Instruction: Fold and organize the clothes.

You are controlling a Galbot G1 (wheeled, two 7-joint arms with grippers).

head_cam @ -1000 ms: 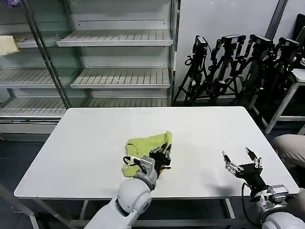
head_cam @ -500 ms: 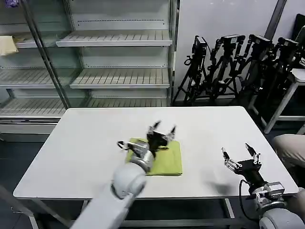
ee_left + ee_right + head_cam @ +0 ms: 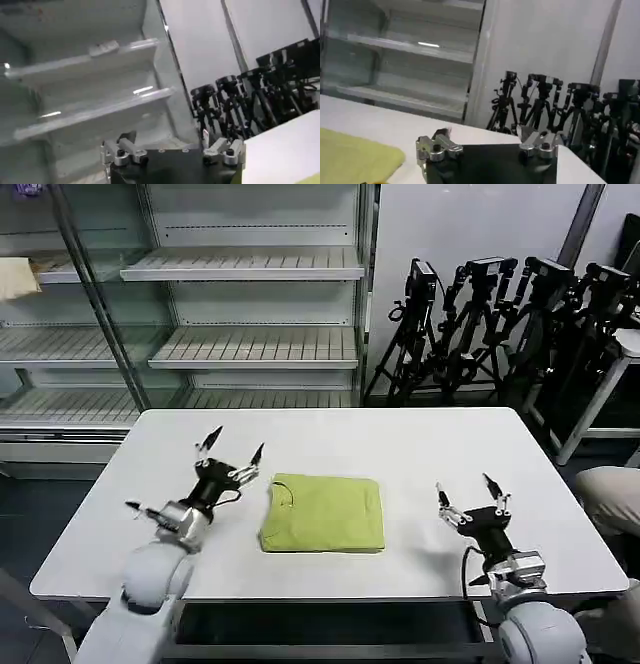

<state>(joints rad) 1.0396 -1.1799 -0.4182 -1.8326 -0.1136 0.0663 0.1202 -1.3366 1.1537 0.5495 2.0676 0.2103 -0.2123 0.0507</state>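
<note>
**Folded T-shirt lies flat, both claws clear of it**

The lime T-shirt (image 3: 323, 513) lies on the white surface (image 3: 450, 454) as a neat, near-square packet, its collar opening towards the robot's left side and its edges fairly even. It sits flat with nothing on it, which suggests the folding itself is done and only tidying or final placement could be left.

The left claw (image 3: 230, 451) hovers just to the left of the T-shirt, raised off the surface and tilted upward, its fingers spread wide and gripping nothing. Standing beside the cloth and not over it, it cannot snag or drag the thin fabric.

The right claw (image 3: 468, 494) hangs to the right of the T-shirt, a little farther from it than the left one, near the surface's front edge. It too is splayed wide with nothing between its fingers, and is shifting left towards the T-shirt, still keeping the space around the packet free.

In the right wrist view a corner of the T-shirt (image 3: 355, 157) shows beyond the spread claw (image 3: 490, 145), apart from it.

Beyond the T-shirt stand shelves (image 3: 250, 349) and, off to the right, a cluster of tripods (image 3: 500, 324).
</note>
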